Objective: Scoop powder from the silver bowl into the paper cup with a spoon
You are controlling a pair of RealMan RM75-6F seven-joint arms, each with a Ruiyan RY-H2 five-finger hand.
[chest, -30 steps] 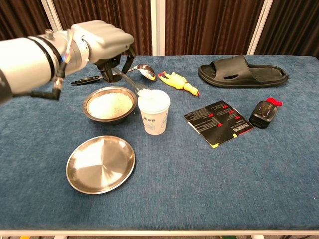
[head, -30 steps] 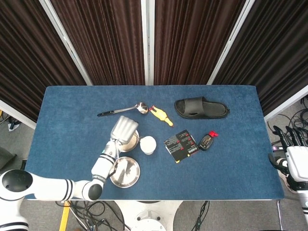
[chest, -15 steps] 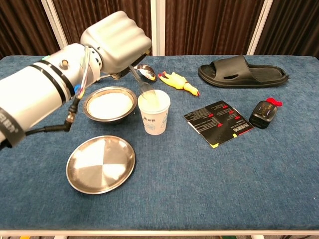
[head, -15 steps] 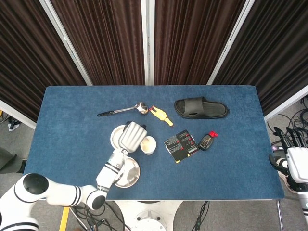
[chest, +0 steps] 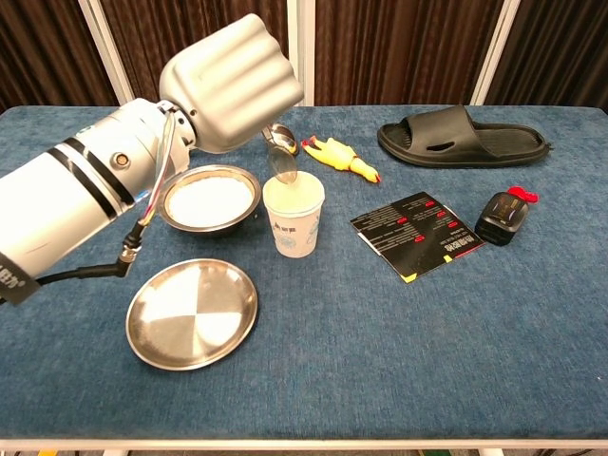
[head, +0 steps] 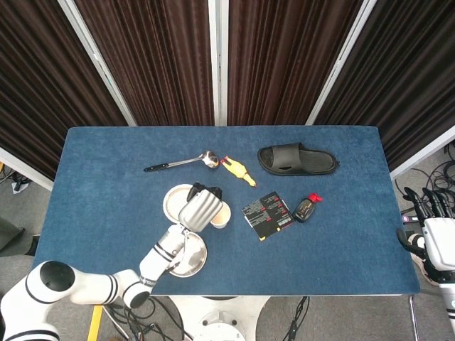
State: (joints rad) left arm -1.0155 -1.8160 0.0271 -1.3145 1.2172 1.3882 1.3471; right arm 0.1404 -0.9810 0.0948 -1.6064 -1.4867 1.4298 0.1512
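My left hand (chest: 233,81) grips a metal spoon (chest: 284,173), fist closed round the handle. The spoon's tip hangs steeply down, just over the rim of the white paper cup (chest: 293,220). The cup holds pale powder. Left of the cup stands the silver bowl (chest: 209,199), filled with white powder. In the head view the left hand (head: 201,209) covers part of the paper cup (head: 222,216) and the edge of the silver bowl (head: 175,200). My right hand (head: 431,213) hangs off the table's right edge, fingers apart and holding nothing.
An empty silver plate (chest: 193,312) lies in front of the bowl. A second spoon (head: 181,162), a yellow rubber chicken (chest: 339,157) and a black slipper (chest: 463,135) lie behind. A black booklet (chest: 424,234) and a small black, red-capped object (chest: 503,216) lie right of the cup.
My left hand has turned at the wrist and risen a little, staying near the silver bowl and the cup. The spoon has tipped from level to steeply downward at the cup's rim. The right hand stayed still.
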